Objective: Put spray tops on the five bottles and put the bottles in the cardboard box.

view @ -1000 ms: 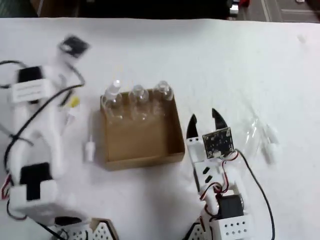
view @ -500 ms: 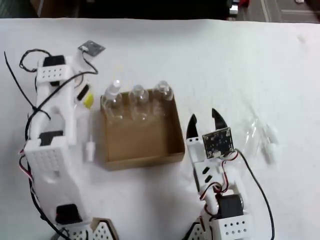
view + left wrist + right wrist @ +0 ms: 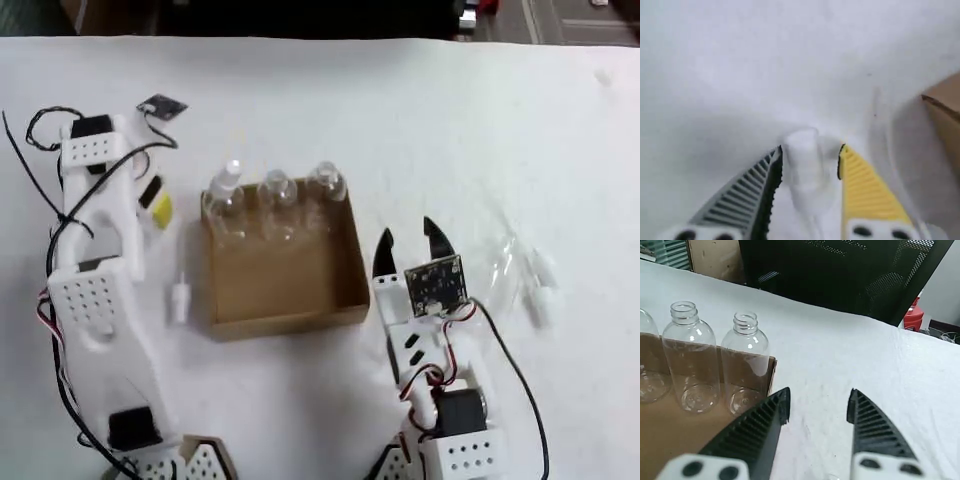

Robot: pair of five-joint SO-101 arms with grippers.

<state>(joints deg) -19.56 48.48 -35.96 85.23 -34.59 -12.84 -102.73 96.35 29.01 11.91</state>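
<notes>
So, grip: the left gripper had its grey and yellow jaws closed on a small translucent piece that I took for a spray top. It was held over the table at about 10 o'clock from the cardboard box.
Held piece, handling: I judged it light, hard and slick. A pinch across the round collar looked safest to me, since anything thin below it would flex or slip.
Other arm: the right gripper sat with jaws apart and nothing between them, just beside the box wall at 3 o'clock.
Box contents: three clear bottles stood upright along the 12 o'clock wall. The two nearest the right gripper had bare threaded necks. The third may have carried a top, though I could not be sure.
Bottle handling: they looked empty and thin-walled, so easy to tip or squash. I would take one gently round the neck or shoulder.
Loose piece: a second spray top lay just beside the box at 9 o'clock.
Far side: lying bottles and white tops rested at 3 o'clock, well past the right gripper. I could not count them.
</notes>
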